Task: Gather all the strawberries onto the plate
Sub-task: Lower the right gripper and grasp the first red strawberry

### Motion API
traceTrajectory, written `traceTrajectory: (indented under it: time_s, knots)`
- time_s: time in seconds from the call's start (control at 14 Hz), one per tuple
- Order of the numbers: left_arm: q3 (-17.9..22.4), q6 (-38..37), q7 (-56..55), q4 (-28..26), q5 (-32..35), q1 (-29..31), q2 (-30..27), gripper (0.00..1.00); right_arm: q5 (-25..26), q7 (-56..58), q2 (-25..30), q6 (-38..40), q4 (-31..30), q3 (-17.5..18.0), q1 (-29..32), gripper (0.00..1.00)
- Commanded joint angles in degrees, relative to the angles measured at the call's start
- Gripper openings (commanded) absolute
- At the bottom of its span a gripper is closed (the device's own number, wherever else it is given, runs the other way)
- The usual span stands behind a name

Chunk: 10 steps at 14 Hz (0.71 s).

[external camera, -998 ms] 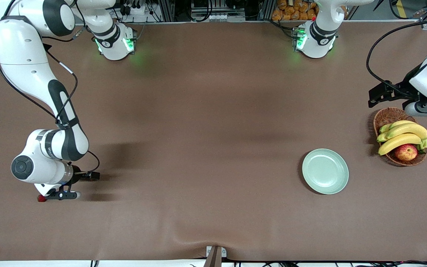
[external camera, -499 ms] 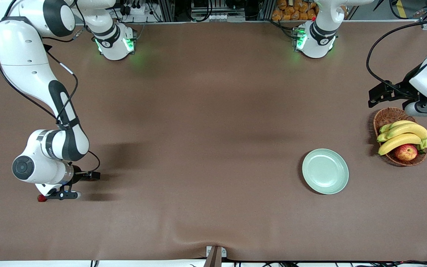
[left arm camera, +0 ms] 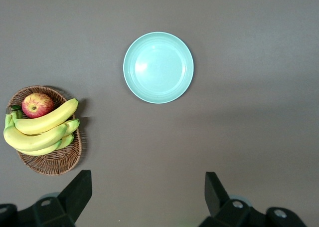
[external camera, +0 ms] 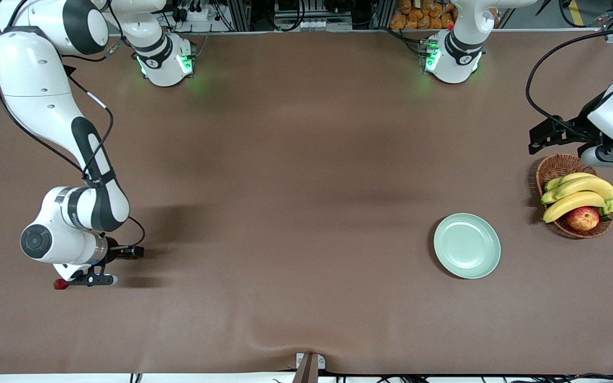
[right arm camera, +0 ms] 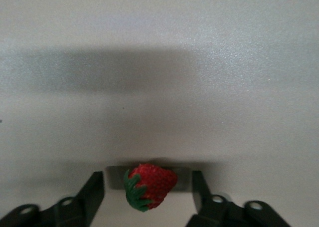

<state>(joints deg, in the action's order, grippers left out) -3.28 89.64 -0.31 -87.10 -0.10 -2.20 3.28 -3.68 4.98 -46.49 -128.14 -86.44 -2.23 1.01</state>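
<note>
We have the right gripper [right arm camera: 148, 197] down at the table [external camera: 285, 159], near the edge at the right arm's end and toward the front edge, its fingers [right arm camera: 92, 194] standing apart on either side of a strawberry [right arm camera: 149, 185] without yet touching it. The berry lies on its side on the cloth, leafy top turned toward one finger. We judge it light, small and easily bruised, so we would pinch it gently across its red middle, not by the leaves. The plate [external camera: 467, 245] sits empty, well apart toward the left arm's end. Our left gripper [left arm camera: 144, 197] waits high over the table, jaws wide open.
</note>
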Motion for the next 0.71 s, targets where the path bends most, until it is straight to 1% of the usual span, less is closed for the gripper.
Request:
traceTrajectory:
  time_s: [0.0,0.07,0.36,0.5,0.64]
  knots:
    - [-0.1,-0.9,0.0,0.5,-0.4,0.4,-0.2,1.00,-1.2,0.2,-1.0,-1.8,1.4,0.5,1.4,0.12]
    - [-0.1,-0.9,0.1,0.6,-0.4,0.4,-0.2,1.00,-1.2,0.5,-1.0,-2.0,1.4,0.5,1.8,0.10]
    - [-0.1,-1.4,0.0,0.4,-0.4,0.4,-0.2,1.00,-1.2,0.6,-0.2,-1.3,1.6,0.6,1.5,0.10]
    - [-0.1,-1.5,0.0,0.4,-0.4,0.4,-0.1,1.00,-1.2,0.3,1.0,0.9,1.7,0.8,0.4,0.10]
    - [-0.1,-1.5,0.0,0.4,-0.4,0.4,-0.1,1.00,-1.3,-0.6,2.1,3.2,1.8,2.5,0.0,0.10]
